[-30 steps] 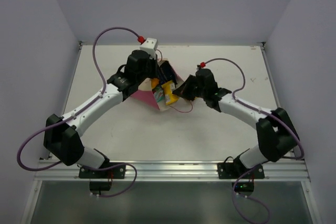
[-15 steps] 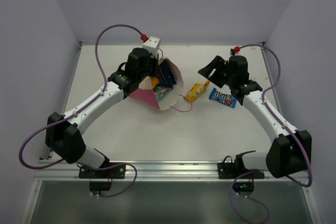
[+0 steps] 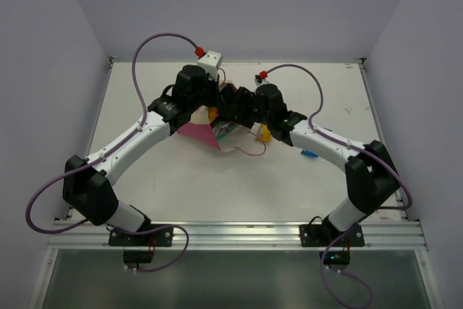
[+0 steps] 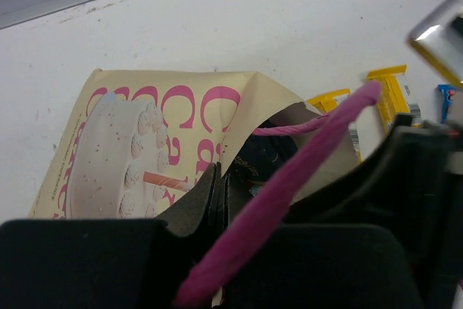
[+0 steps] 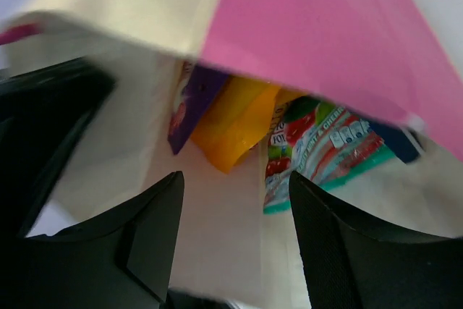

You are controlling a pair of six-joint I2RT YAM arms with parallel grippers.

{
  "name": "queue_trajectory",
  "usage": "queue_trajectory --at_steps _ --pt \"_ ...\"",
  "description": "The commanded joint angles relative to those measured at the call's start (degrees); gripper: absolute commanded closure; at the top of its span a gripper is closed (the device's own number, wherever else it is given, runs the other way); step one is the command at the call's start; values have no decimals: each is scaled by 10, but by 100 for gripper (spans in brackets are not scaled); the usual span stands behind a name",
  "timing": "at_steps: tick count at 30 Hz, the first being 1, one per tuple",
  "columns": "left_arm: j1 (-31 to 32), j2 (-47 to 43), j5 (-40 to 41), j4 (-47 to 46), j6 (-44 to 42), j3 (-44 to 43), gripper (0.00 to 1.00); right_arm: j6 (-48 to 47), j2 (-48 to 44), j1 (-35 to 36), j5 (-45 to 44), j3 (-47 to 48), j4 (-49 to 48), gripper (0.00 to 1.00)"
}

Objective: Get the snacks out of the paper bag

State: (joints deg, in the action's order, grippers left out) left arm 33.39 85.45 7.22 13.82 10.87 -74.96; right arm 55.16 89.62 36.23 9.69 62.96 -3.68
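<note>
Pale purple walls stand around a white desk. The paper bag sits a bit toward 11 o'clock from the middle of the desk. It is tipped so its open mouth faces 3 o'clock. The left tool is clenched on the bag's rim, and a pink cord handle runs across its camera view. The right tool reaches in from 3 o'clock to the mouth of the bag, with its 2 fingers spread apart and nothing between them. Its camera looks inside the bag, where 4 snacks show: a purple packet, an orange-yellow packet, a green packet and the corner of a dark blue packet. Out on the desk lie 3 more snacks. Two small yellow packets are at 3 o'clock just beside the bag, partly hidden by the right arm. A small blue packet is at 4 o'clock from the yellow ones, also partly hidden.
</note>
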Motion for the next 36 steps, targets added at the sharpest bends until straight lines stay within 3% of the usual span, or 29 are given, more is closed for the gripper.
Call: queue_trajectory --at_steps 1,6,10,13,14,16,25,30,36 --pt "-6 2 -1 9 -13 -33 100 44 71 28 -30 59 -51 37" --pt "-6 4 -8 14 -7 -34 100 57 171 46 -13 106 -62 39" --pt "-6 3 -11 9 0 -31 100 66 209 51 9 118 -111 47" --pt "-6 4 -10 7 4 -27 100 59 216 51 11 123 -117 65" --pt "-5 4 -4 4 4 -24 100 50 213 52 6 118 -117 82" --pt "-6 4 8 3 2 -16 100 36 188 50 6 98 -122 100" --pt "-27 24 57 -2 -22 3 100 -31 -5 -19 58 -37 -77 100" --pt "-28 38 63 -1 -36 3 100 -100 -101 -62 103 -29 13 100" --pt "-28 26 42 -12 -66 18 100 -150 -143 -105 113 15 74 100"
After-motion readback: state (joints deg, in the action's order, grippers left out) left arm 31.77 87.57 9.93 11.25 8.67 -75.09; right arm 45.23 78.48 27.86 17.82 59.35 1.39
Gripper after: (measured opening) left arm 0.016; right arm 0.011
